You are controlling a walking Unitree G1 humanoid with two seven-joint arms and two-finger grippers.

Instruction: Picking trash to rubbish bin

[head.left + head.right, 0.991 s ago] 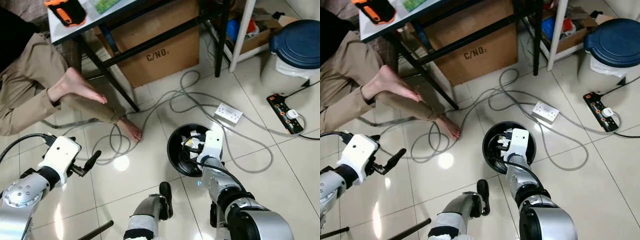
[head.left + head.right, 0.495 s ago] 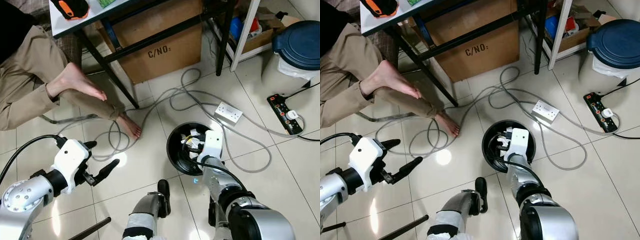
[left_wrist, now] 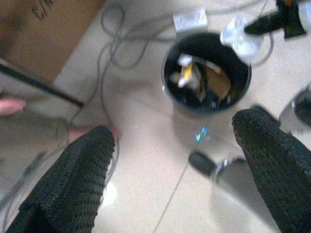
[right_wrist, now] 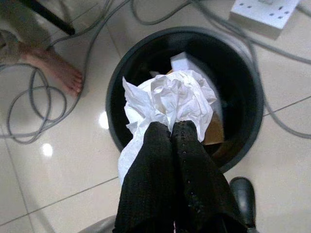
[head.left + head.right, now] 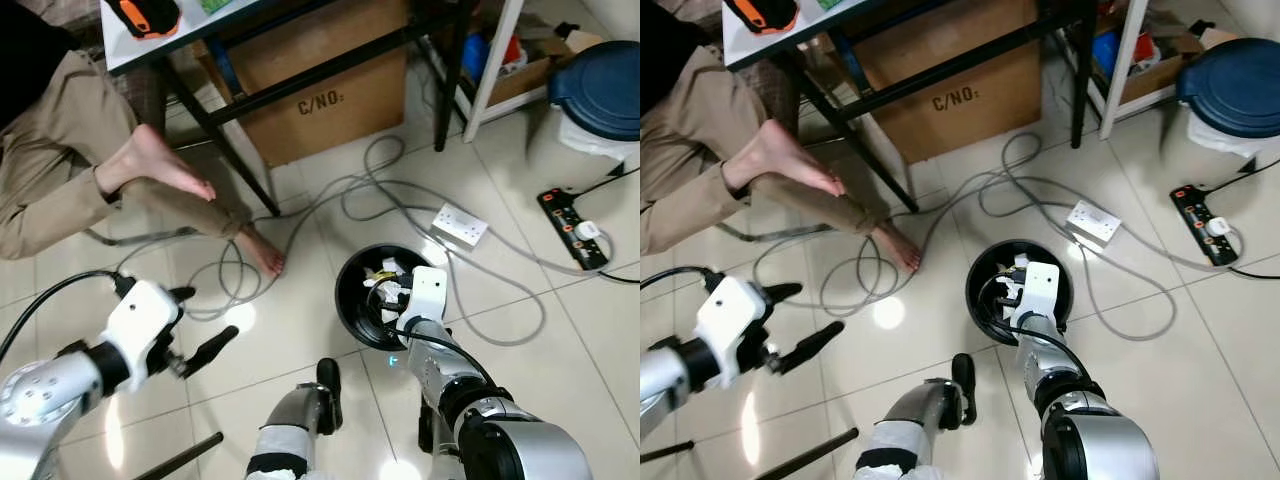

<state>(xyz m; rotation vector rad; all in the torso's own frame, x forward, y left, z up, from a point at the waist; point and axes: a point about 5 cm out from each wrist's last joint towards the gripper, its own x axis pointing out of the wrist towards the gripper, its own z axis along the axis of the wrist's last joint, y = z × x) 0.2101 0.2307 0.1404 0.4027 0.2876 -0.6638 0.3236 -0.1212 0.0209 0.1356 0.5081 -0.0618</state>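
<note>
Black-fingered left gripper (image 5: 205,325) is hovering over the tiled floor (image 5: 290,350) at the robot's left, its fingers (image 3: 77,179) spread wide with nothing between them. Robot's own black shoe (image 5: 329,385) is standing just beside the bin's near side. Right gripper (image 4: 170,131) is reaching over the near rim of the black rubbish bin (image 5: 352,318), its fingers (image 4: 160,165) pressed together and pinching a crumpled white tissue (image 4: 167,99), which is hanging above the bin's opening. Bin is already holding scraps of white and brown trash (image 3: 214,85). Grey cables (image 5: 240,275) are looping across the floor past the bin, one passing a white socket block (image 5: 458,226) lying just beyond the rim. Black power strip (image 5: 572,228) is lying farther right. Person's bare feet (image 5: 165,165) and tan trouser legs (image 5: 50,170) are resting at far left. Cardboard box (image 5: 320,90) marked "C/NO:" is sitting under a black-framed bench (image 5: 140,50), and a blue-lidded bin (image 5: 600,85) is standing at far right.
</note>
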